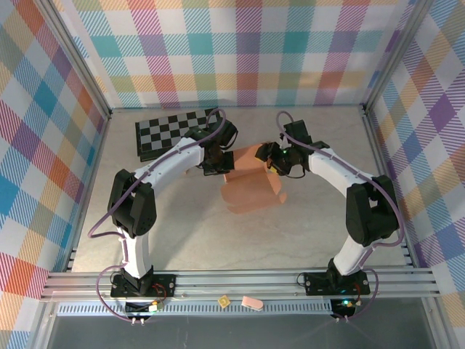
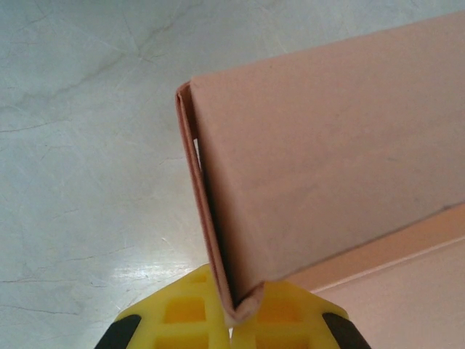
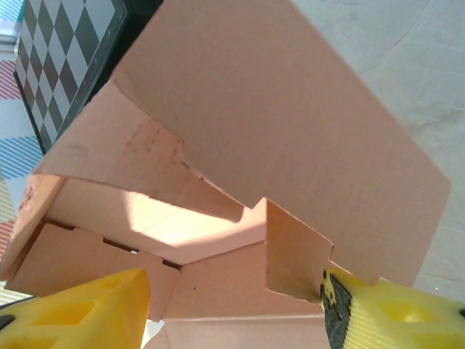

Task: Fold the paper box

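Here, the salmon-orange paper box [image 1: 251, 190] is held half-folded above the pale desk [image 1: 218, 243], just in front of the black-and-grey chequered board [image 1: 167, 131], with one wide panel sloping away from the board. The left pincer [image 2: 232, 316], on the box's side nearer the board, is closed on a doubled-up wall edge, its yellow fingers [image 2: 185, 313] pinching the fold. The right pincer [image 3: 236, 305], on the side farther from the board, stands partly open, a small flap touching one finger.

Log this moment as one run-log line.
box: partly folded, held above mid-table | left pincer: shut on box's folded edge | right pincer: open, at box flaps
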Controlling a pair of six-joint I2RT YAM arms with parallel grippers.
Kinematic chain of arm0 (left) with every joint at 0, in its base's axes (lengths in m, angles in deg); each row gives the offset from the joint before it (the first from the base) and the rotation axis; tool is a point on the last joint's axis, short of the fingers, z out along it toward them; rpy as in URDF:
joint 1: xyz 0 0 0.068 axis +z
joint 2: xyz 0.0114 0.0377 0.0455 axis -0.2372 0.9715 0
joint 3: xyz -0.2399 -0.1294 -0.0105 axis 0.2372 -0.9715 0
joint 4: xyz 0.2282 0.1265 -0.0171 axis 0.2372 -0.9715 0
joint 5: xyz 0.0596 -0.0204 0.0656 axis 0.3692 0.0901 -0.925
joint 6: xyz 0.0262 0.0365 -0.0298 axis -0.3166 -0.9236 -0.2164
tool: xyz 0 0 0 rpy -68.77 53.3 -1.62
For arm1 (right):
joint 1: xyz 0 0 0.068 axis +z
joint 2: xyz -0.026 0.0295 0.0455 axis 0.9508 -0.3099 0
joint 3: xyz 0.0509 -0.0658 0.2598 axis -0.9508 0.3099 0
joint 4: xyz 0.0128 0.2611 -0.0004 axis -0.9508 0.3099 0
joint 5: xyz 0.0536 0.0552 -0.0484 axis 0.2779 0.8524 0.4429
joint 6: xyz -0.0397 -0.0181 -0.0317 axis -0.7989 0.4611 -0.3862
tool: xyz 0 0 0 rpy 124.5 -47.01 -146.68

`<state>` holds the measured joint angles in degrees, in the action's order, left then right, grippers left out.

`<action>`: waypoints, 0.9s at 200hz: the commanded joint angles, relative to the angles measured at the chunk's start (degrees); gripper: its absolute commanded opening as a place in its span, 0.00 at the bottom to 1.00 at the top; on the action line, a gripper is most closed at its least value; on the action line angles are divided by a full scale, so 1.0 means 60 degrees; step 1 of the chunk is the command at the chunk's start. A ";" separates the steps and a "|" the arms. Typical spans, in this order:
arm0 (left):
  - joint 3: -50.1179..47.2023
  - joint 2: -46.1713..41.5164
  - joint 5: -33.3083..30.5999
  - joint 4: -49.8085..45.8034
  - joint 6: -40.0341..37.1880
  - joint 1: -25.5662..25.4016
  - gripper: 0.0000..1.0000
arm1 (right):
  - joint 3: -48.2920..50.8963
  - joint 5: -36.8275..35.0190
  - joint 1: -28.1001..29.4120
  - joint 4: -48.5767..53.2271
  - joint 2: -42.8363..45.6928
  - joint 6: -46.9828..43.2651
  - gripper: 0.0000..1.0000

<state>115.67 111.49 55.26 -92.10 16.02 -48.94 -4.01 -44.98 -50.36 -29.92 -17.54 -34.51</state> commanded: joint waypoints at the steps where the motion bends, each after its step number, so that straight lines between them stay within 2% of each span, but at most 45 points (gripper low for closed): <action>1: 0.0097 -0.0281 0.0196 0.0029 -0.0003 -0.0121 0.00 | -0.0261 0.0280 0.0171 -0.0142 -0.0113 -0.0382 0.63; 68: 0.0127 -0.0257 0.0152 0.0000 -0.0004 -0.0120 0.00 | -0.0573 0.0287 0.0399 0.0096 -0.0261 -0.0561 0.64; 114: 0.0347 -0.0173 0.0106 -0.0099 -0.0365 -0.0015 0.00 | -0.1127 0.0291 0.0211 0.1177 0.0793 -0.1471 0.68; 130: 0.0579 -0.0125 0.0315 -0.0078 -0.0698 0.0109 0.00 | -0.1299 0.0679 -0.0182 0.1574 0.1278 -0.1894 0.70; 147: 0.0812 -0.0068 0.0820 0.0067 -0.1192 0.0297 0.00 | -0.1338 0.1538 -0.1036 0.1638 0.1798 -0.2137 0.71; 180: 0.1157 0.0137 0.2552 0.0326 -0.2289 0.0791 0.00 | -0.1437 0.3553 -0.3027 0.1089 0.2273 -0.2140 0.69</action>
<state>120.61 111.49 61.49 -90.40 9.33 -46.21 -10.54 -33.98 -61.64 -20.85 -5.94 -44.82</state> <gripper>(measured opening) 0.047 0.694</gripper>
